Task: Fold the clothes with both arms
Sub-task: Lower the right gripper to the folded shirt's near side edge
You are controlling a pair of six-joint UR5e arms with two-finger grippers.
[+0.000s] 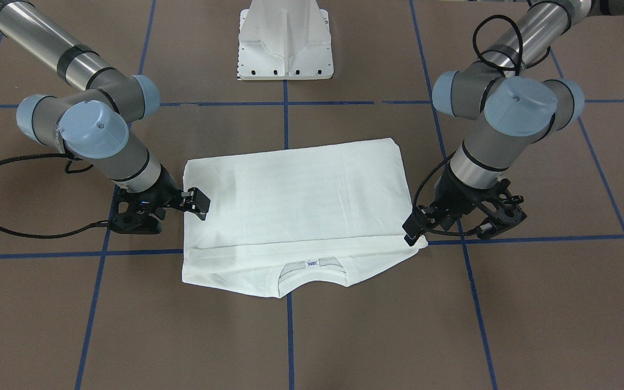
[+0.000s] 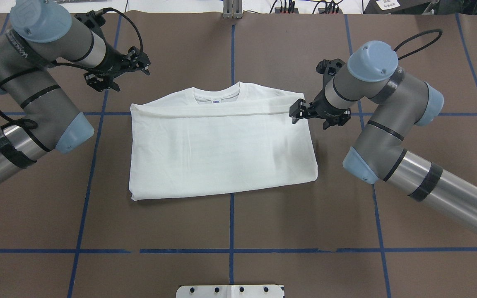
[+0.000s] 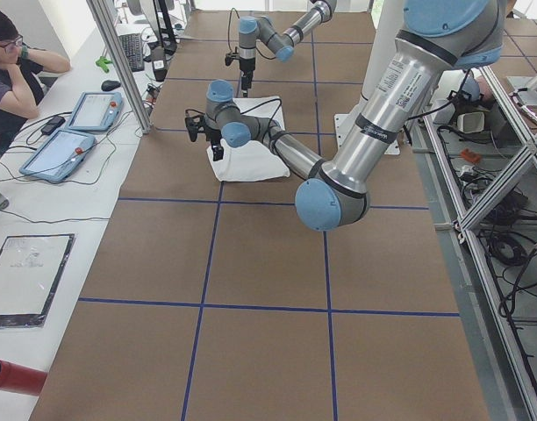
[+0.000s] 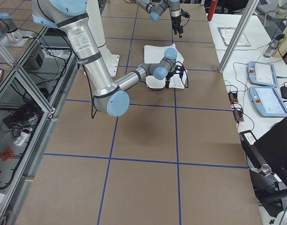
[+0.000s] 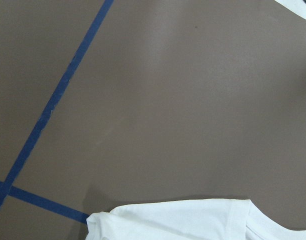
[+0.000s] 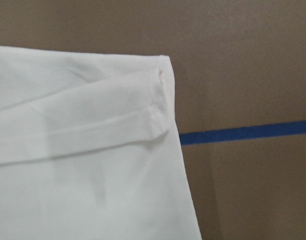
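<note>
Brown table (image 2: 230, 223), blue tape grid (image 2: 231, 251); white side bench (image 3: 40, 202).

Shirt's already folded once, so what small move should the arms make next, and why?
Probably lower the right end effector onto the shirt edge beneath it and pinch: the shirt lies flat, folded once, wide, and nothing holds it.

Observed left arm (image 2: 39, 99) and right arm (image 2: 387, 120) bent at elbow, wrists turned inward. Jaws of left gripper (image 2: 144, 63) stood apart, empty; right gripper (image 2: 297, 111) likewise.
</note>
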